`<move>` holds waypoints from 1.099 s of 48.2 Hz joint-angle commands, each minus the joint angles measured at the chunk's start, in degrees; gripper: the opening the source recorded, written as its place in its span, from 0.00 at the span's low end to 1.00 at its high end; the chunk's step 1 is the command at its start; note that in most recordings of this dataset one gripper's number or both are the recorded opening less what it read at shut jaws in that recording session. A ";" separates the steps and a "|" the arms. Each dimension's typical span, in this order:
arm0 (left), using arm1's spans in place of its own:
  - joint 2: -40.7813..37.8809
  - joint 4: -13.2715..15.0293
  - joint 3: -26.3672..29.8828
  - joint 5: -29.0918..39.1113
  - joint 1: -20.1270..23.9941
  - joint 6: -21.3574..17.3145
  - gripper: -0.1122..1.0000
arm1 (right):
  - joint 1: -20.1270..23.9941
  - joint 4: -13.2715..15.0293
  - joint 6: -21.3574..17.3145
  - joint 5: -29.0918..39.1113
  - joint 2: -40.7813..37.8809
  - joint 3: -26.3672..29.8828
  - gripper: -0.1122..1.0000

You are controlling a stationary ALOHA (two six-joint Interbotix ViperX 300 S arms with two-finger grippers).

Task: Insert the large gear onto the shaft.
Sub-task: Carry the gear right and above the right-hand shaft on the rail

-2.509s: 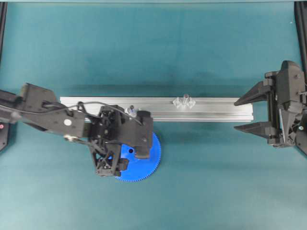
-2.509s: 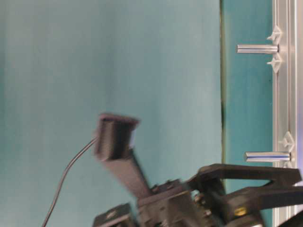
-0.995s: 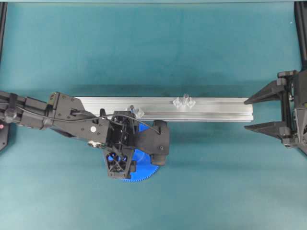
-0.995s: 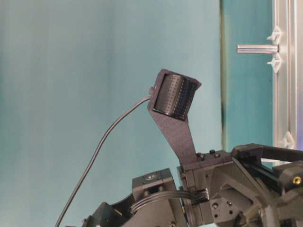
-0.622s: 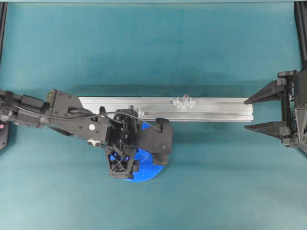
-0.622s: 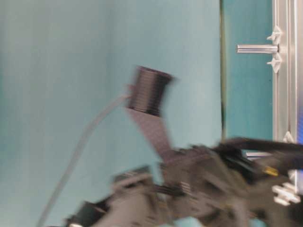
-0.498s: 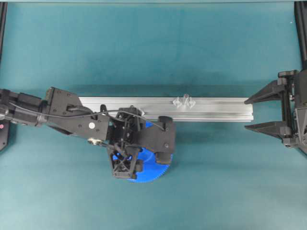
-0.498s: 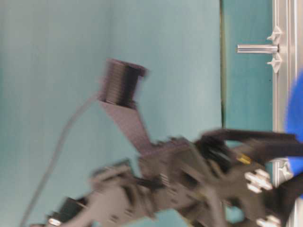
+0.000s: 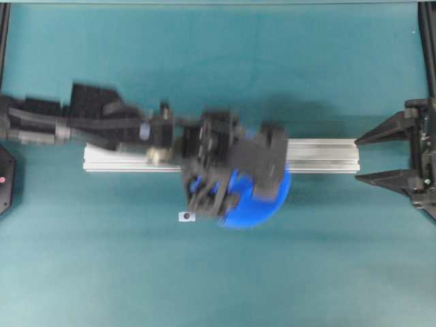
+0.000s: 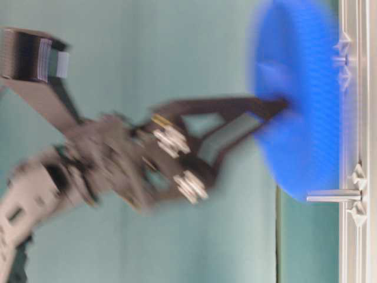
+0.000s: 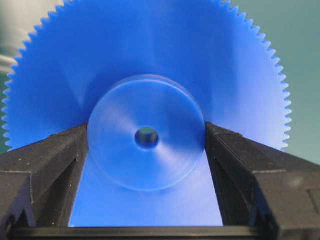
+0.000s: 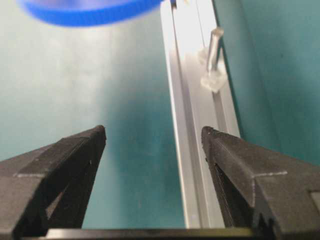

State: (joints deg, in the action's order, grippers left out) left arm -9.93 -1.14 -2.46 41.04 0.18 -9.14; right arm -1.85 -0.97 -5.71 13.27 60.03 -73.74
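Already the pickup looks done and the seating is what remains. On the teal worktop (image 9: 204,286) the aluminium rail (image 9: 320,155) lies crosswise at mid-table, and the left arm (image 9: 82,122) reaches over it. The large gear (image 11: 145,85) is off the worktop, carried above the rail's near edge, with the left gripper (image 11: 146,137) clamped on its raised hub, one finger on each side, bore clear between them. From table level the gear (image 10: 300,100) hangs blurred in front of the rail, covering the farther pin, while the nearer shaft (image 10: 333,196) stands free at its rim. Neither pin is through the bore yet, by my reading. The right gripper (image 12: 152,137) waits near the rail's right end, jaws apart and empty.
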 commanded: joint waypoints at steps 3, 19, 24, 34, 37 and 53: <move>0.00 -0.35 4.13 -0.18 2.46 -2.81 0.81 | -0.26 -0.09 -1.58 1.93 1.85 0.18 0.85; -9.49 -0.35 13.27 2.72 4.04 -5.89 0.81 | -0.44 0.00 -2.81 6.68 4.57 0.18 0.85; -11.51 -0.35 15.73 3.87 4.66 -5.80 0.81 | -0.53 0.00 -2.81 6.68 4.83 0.18 0.85; -14.06 -0.35 19.51 6.15 5.89 -5.89 0.81 | -0.53 0.00 -2.90 6.68 4.92 0.18 0.85; -14.41 -0.35 19.69 6.24 5.98 -5.98 0.81 | -0.53 0.00 -2.90 6.59 4.92 0.09 0.85; -15.12 -0.35 17.23 7.21 6.15 -5.71 0.81 | -0.62 0.00 -2.90 6.94 4.92 -0.18 0.85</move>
State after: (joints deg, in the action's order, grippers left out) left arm -26.02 -1.32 14.50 48.43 6.42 -14.77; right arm -2.20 -0.97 -8.09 20.39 65.39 -74.44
